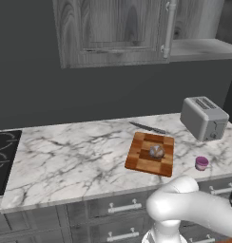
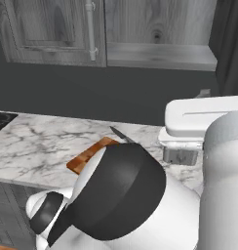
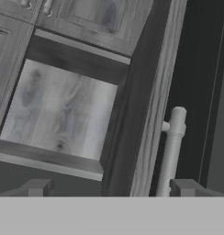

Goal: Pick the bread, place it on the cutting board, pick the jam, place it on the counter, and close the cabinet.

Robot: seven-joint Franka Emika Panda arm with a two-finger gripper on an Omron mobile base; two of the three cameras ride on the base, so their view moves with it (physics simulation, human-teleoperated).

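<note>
On the marble counter [image 1: 65,156], a knife [image 1: 147,127] lies behind the checkered cutting board [image 1: 141,159], which carries the bread [image 1: 157,151]. The jam [image 1: 201,163] stands on the counter right of the board, before the grey toaster [image 1: 203,118]. Above, the cabinet [image 1: 113,28] has its right side open. The end effector [image 3: 111,190] is spread, empty, beside a cabinet door's bar handle [image 3: 172,147].

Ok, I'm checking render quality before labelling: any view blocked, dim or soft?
Right base view: the arm hides most of the cutting board. Left base view: even light, bread and jam clear. Hand view: cabinet dim and slightly soft.
</note>
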